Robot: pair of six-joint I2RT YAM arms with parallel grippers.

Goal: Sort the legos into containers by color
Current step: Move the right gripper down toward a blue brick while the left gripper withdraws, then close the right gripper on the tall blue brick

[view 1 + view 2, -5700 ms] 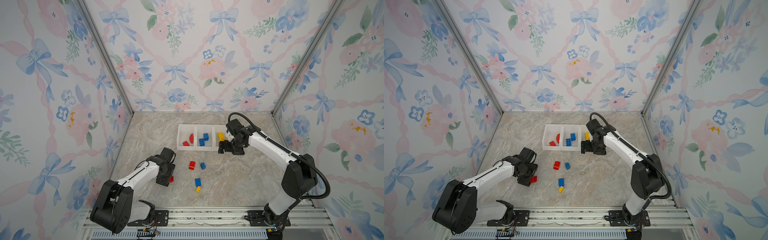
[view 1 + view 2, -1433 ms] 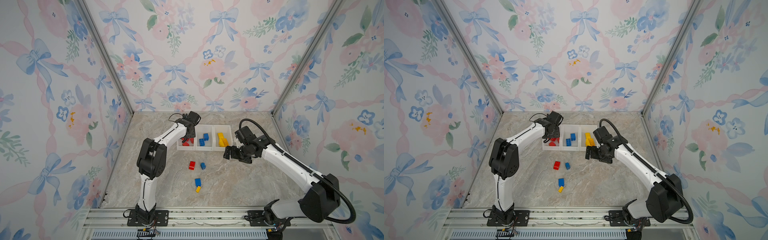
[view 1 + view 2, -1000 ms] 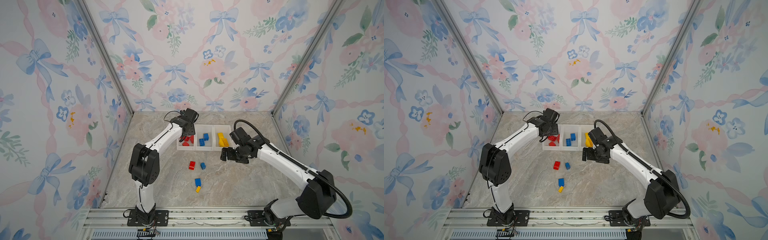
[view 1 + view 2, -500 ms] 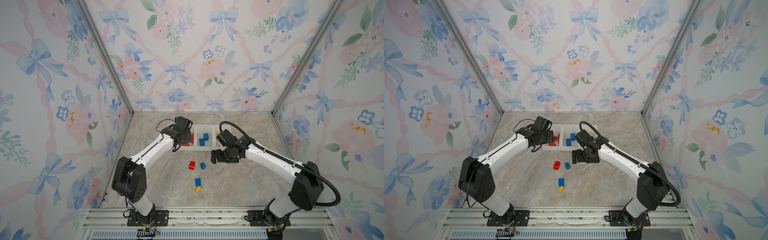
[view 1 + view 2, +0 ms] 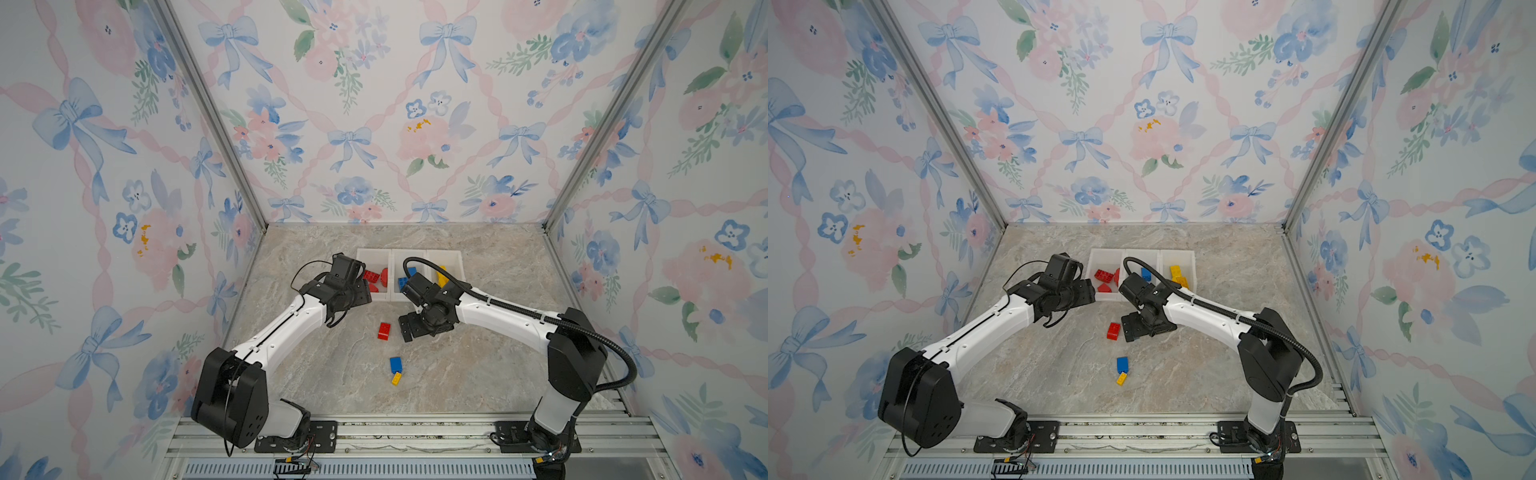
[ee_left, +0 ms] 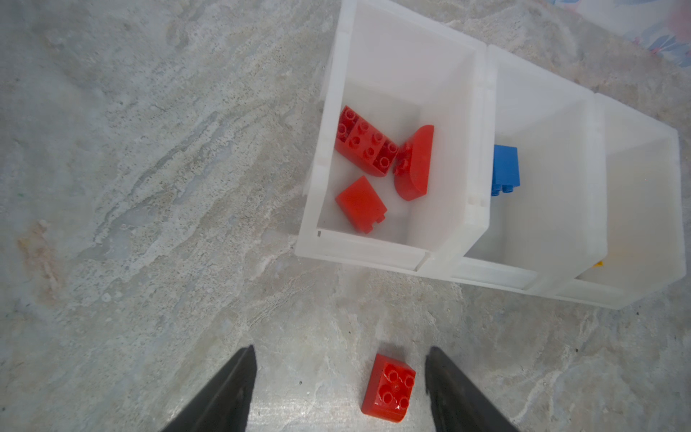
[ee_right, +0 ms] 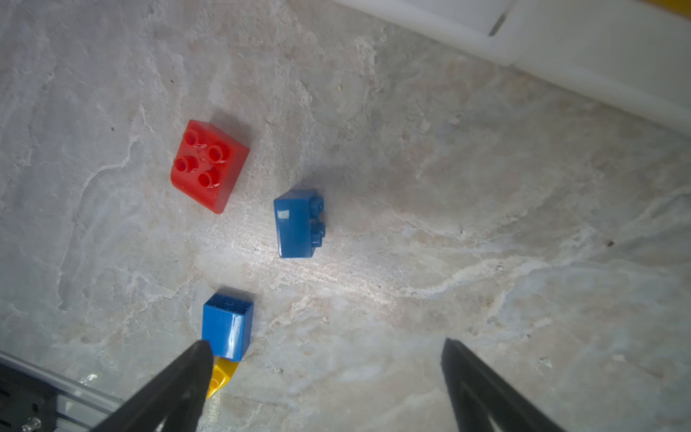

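Observation:
Three joined white containers stand at the back. Their left bin holds three red legos, the middle one blue, the right one yellow. On the table lie a red lego, two blue legos and a small yellow one. My left gripper is open and empty, above the table in front of the red bin. My right gripper hangs open and empty over the loose legos.
The marble table is boxed in by flowered walls on three sides. A metal rail with both arm bases runs along the front edge. In both top views the right gripper hides one blue lego.
My left gripper has drawn back from over the red bin toward the front. My right gripper has swung left from the yellow bin to above the loose legos.

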